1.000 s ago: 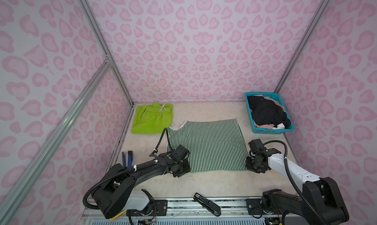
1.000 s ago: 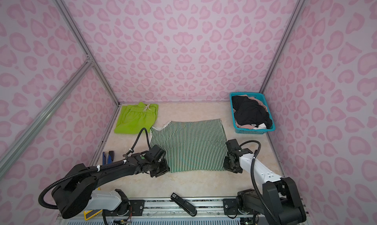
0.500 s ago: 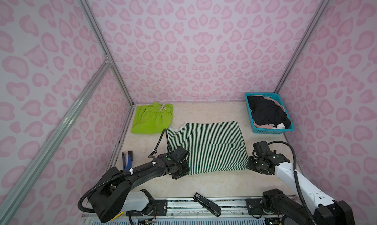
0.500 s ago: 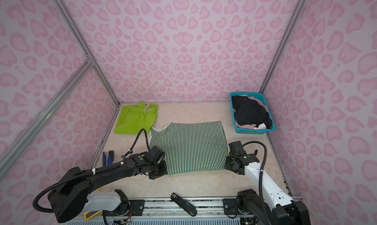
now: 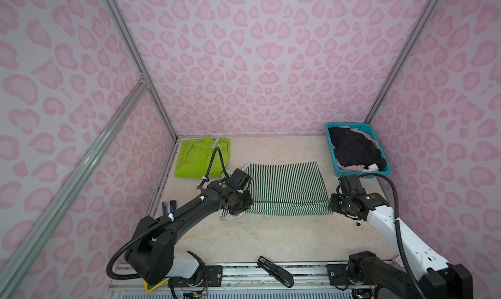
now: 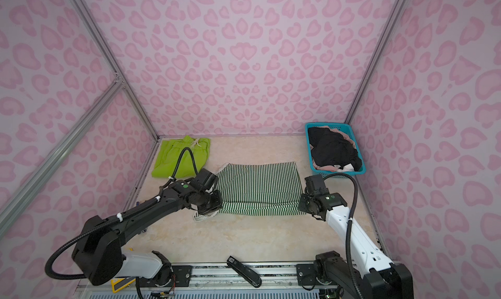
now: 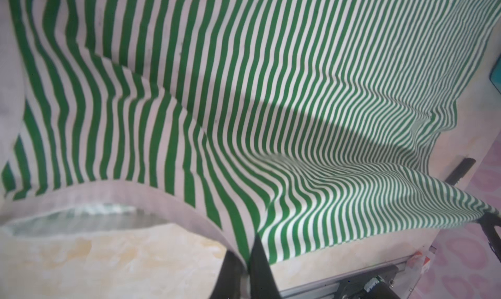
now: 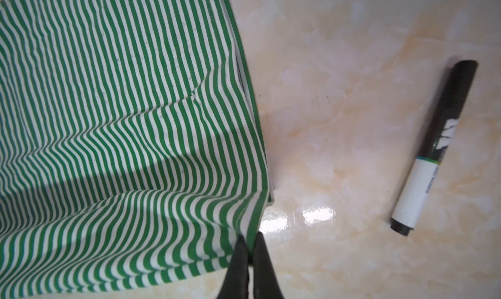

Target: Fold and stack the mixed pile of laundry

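The green-and-white striped top (image 5: 284, 185) (image 6: 259, 185) lies spread in the middle of the table. My left gripper (image 7: 248, 257) (image 5: 236, 209) is shut on its near left corner by the white neckline trim. At the near right corner, my right gripper (image 8: 250, 240) (image 5: 333, 206) is shut on the hem. The near edge hangs lifted between them, sagging in the middle. Lime-green shorts (image 5: 202, 159) (image 6: 180, 158) lie folded at the back left. Black clothes (image 5: 353, 149) (image 6: 333, 148) and beige-pink ones fill the basket.
The teal basket (image 5: 349, 125) (image 6: 329, 125) stands at the back right corner. A black marker pen (image 8: 433, 148) lies on the table beside the top's right edge. A black handheld device (image 5: 275, 270) rests on the front rail. Blue-handled pliers (image 5: 168, 205) lie by the left wall.
Both grippers have closed on the top's near corners and raised them. The near edge has come off the table and shifted slightly toward the back.
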{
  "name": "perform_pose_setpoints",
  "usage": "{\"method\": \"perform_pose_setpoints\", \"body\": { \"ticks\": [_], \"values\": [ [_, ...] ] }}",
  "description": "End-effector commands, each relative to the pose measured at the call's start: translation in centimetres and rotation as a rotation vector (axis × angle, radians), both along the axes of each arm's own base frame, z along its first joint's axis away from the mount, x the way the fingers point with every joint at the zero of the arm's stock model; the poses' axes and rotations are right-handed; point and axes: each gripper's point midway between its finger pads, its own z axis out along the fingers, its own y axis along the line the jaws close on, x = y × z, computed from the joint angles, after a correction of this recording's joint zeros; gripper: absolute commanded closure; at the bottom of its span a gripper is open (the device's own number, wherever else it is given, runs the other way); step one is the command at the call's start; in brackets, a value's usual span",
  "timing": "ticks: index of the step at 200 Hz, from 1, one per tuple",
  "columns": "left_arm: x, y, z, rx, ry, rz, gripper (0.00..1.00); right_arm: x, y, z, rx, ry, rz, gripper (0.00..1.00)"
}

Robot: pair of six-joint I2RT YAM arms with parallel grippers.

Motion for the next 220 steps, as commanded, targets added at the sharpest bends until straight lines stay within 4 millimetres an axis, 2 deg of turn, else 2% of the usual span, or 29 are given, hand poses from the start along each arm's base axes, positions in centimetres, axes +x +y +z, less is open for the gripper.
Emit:
{"method": "perform_pose_setpoints", "body": {
  "ticks": [1, 31, 75, 103, 117, 143, 155, 171, 196, 220],
  "values": [
    [1.9, -0.4, -1.0, 0.012, 0.028, -0.088, 0.98, 2.1, 0.3, -0.6, -0.020, 0.014, 0.021, 1.00],
    [4.8, -1.1, -3.0, 0.037, 0.081, -0.128, 0.97, 4.5, 0.2, -2.3, -0.024, 0.082, 0.025, 1.00],
    [6.4, -0.3, -4.7, 0.073, 0.115, -0.125, 0.93, 7.1, 0.5, -4.3, 0.027, 0.135, 0.039, 1.00],
    [6.9, 0.7, -5.1, 0.094, 0.115, -0.104, 0.82, 8.4, 0.8, -5.0, 0.034, 0.150, 0.049, 1.00],
    [7.3, 1.1, -5.2, 0.096, 0.102, -0.095, 0.73, 9.0, 0.7, -5.2, 0.023, 0.159, 0.050, 0.99],
    [8.4, 1.9, -4.5, 0.112, 0.045, -0.075, 0.54, 10.0, 0.2, -5.3, -0.011, 0.157, 0.042, 0.85],
    [8.8, 2.6, -3.6, 0.132, 0.013, -0.058, 0.51, 10.3, 0.0, -4.9, -0.022, 0.146, 0.045, 0.77],
    [8.9, 4.6, -2.2, 0.198, -0.029, -0.019, 0.48, 10.3, -0.5, -3.7, -0.050, 0.115, 0.043, 0.66],
    [7.9, 8.3, -0.7, 0.262, -0.054, 0.066, 0.47, 9.7, -1.5, -1.8, -0.102, 0.079, 0.043, 0.54],
    [5.9, 11.1, 0.3, 0.285, -0.068, 0.118, 0.43, 8.1, -1.3, -1.3, -0.078, 0.083, 0.064, 0.48]
  ]
}}
